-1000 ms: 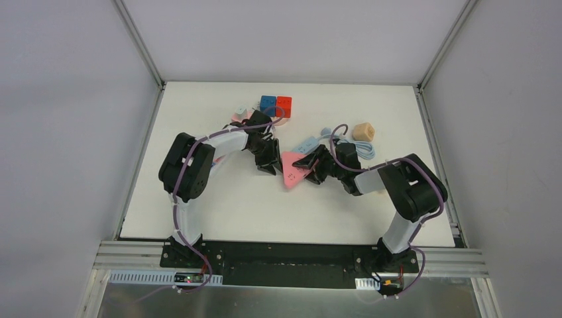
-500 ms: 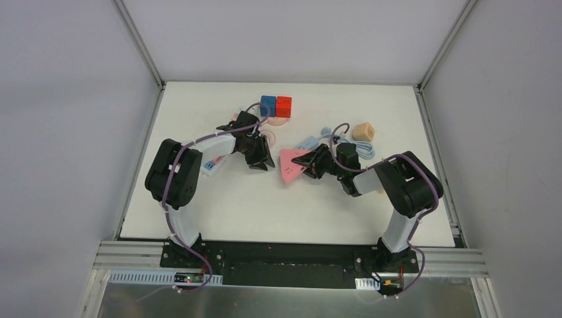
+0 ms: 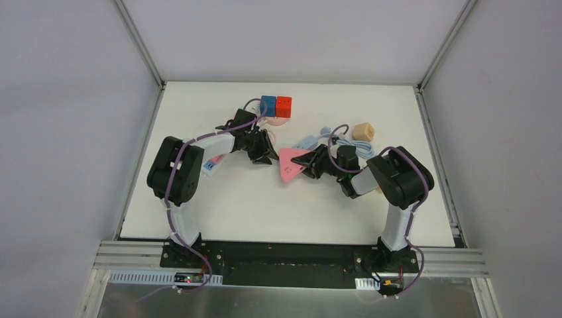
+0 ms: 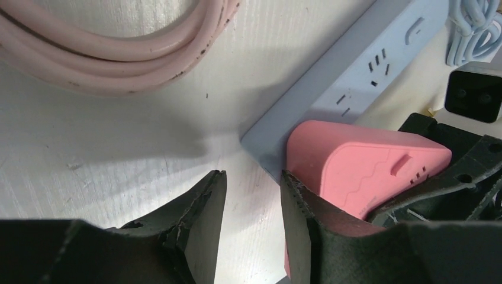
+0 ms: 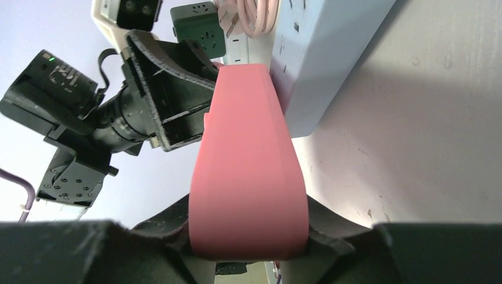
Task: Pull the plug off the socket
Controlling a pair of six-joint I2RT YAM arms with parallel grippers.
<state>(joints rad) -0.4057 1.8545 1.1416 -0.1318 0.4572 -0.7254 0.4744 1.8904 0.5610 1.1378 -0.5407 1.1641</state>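
Note:
A pink triangular plug (image 3: 289, 165) lies at the near-left end of a light blue power strip (image 3: 306, 142), touching it. My right gripper (image 3: 310, 164) is shut on the plug's wide end; in the right wrist view the plug (image 5: 247, 165) fills the gap between the fingers of the right gripper (image 5: 248, 218), its narrow end against the strip (image 5: 319, 53). My left gripper (image 3: 266, 150) is open and empty just left of the plug. In the left wrist view the left gripper (image 4: 251, 177) has bare table between its fingers, with the plug (image 4: 361, 163) and strip (image 4: 355, 77) to the right.
A coiled pink cable (image 4: 118, 53) lies beside the left gripper. Blue (image 3: 268, 105) and red (image 3: 283, 106) cube adapters stand at the back, a tan cube (image 3: 362, 131) and a light blue cable (image 3: 361, 150) at the right. A small white strip (image 3: 212, 163) lies under the left arm.
My left gripper has moved away from the near side toward the back, right beside the plug. My right gripper has closed on the plug and shifted it slightly farther back.

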